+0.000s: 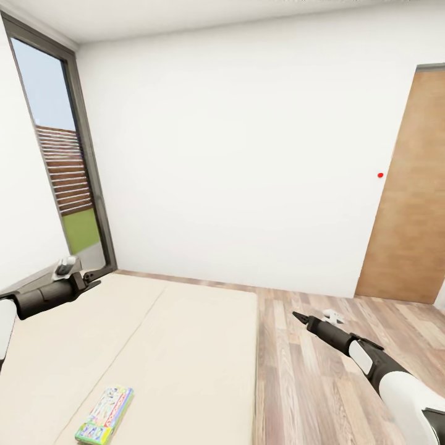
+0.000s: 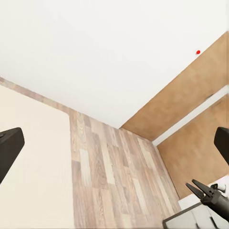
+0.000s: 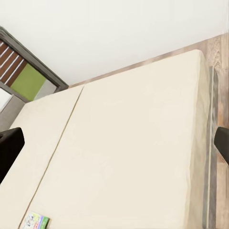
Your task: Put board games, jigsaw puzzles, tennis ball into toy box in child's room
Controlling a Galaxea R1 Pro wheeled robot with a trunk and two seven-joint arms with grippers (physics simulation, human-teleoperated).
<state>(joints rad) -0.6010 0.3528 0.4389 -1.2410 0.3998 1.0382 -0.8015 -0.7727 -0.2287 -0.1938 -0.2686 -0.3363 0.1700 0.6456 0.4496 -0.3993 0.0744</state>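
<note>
The robot stands at the bed [image 1: 154,346], only the left arm out over it and nothing in either — by my read this is the fetch-from-the-bed step, with a board game [image 1: 105,415] to collect before anything goes into the toy box.

The room first, biggest things down. A plain white wall [image 1: 247,161] fills the head view from ten to two o'clock. A tall dark-framed window [image 1: 62,161] runs up at nine to ten o'clock, a fence and grass beyond it. A wooden door [image 1: 411,198] stands at three o'clock. The cream bed spreads across six to nine o'clock, a seam running down it. Wood floor [image 1: 309,371] lies beside it at four to five o'clock.

The board game, a flat colourful box, lies on the bed at seven o'clock, well apart from both arms.

The left gripper [image 1: 93,278] hovers at nine o'clock over the bed's far edge; whether its jaws are spread, I can't tell. The right gripper [image 1: 301,319] hangs over the floor at four o'clock, jaws spread open, empty.

Next move, I'd judge: swing an arm back and down to that box, jaws spread wide for a flat lid.
</note>
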